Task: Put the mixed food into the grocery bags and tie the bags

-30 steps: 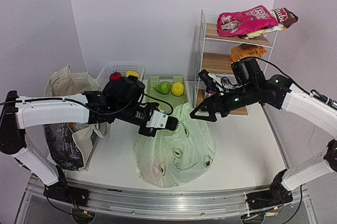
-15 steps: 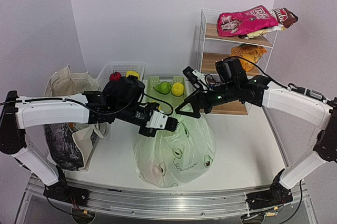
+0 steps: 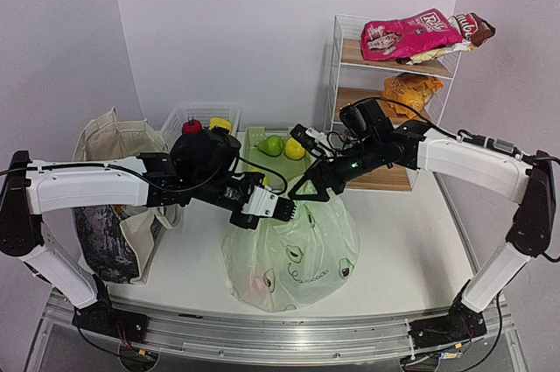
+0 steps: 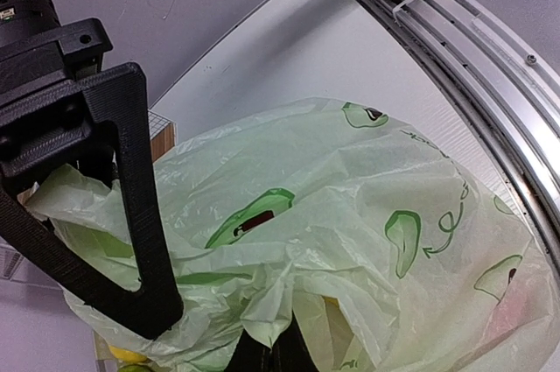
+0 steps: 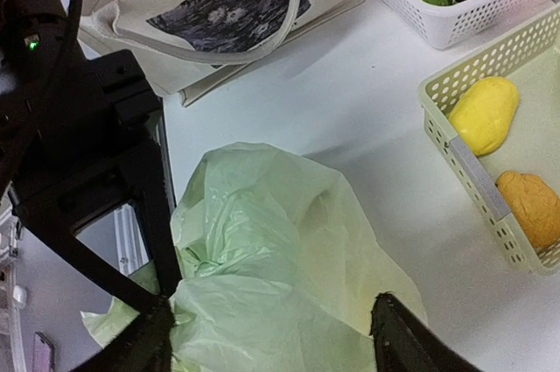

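Note:
The pale-green avocado-print plastic bag stands bulging at the table's middle. My left gripper is shut on a bunched fold at its top; in the left wrist view the plastic bag fills the frame and the dark fingers pinch the fold at the bottom edge. My right gripper is open, its jaws astride the plastic bag's raised top from the far side, right gripper not clamped. The beige canvas tote stands at the left. Something yellow shows inside the plastic bag.
A white basket and a green basket with toy fruit sit behind the bag. A wire shelf at the back right carries a pink packet and an orange packet. In the right wrist view the green basket lies right.
My right arm has swung left from the shelf to the bag's top, and its jaws have narrowed a little. The left gripper has kept its hold without moving.

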Available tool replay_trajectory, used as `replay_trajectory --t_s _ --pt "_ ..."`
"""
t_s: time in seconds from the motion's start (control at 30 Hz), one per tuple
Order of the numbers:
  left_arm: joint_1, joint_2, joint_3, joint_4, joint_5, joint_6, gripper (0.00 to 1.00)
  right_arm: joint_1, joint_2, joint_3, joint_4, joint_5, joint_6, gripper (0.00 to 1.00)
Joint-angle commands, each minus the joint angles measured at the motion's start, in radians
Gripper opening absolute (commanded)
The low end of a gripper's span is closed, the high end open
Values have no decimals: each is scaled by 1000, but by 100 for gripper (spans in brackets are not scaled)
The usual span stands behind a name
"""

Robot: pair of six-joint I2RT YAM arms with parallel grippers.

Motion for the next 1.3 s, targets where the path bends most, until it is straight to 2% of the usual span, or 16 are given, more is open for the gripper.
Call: replay_trajectory --t_s 0.0,0.2,0.23,0.27,0.3,0.33,0.37,0.43,0.5,0.57,0.63,0.73,0.9,1.0,1.17,1.27 --pt "5 -30 -2 29 2 7 0 -2 33 56 -42 -55 -29 62" --pt "6 -24 1 35 -12 5 0 -3 46 76 -106 -68 -53 3" --pt "6 -25 2 36 -19 1 0 -3 41 74 -110 -62 -60 0" --pt "7 -26 6 28 -21 -2 9 -3 33 70 -112 -54 -70 0" --pt "10 -29 13 9 -14 -2 25 -3 23 67 -113 -45 -83 0" --pt "15 -32 24 -21 2 -1 47 -2 11 65 -112 -33 -97 0" --pt "28 -42 36 -60 25 -2 57 -2 -2 63 -111 -11 -111 0" --pt "75 -64 78 -163 129 -9 74 5 -38 51 -89 62 -152 0" --pt "125 -77 129 -267 257 -9 85 27 -77 21 -44 135 -208 0" --pt "163 -62 210 -368 326 -42 86 52 -127 -30 52 194 -263 0" --pt "186 -35 282 -398 357 -139 85 70 -170 -87 151 222 -308 0" --pt "205 32 370 -342 322 -340 82 87 -206 -149 261 240 -335 0" --pt "201 144 446 -295 313 -568 84 116 -211 -163 305 252 -353 0" --pt "176 165 427 -280 334 -596 85 124 -215 -173 331 261 -337 0" --pt "152 164 363 -260 317 -529 84 126 -234 -189 365 259 -303 0" --pt "135 208 387 -262 270 -512 79 129 -235 -187 378 247 -293 0"
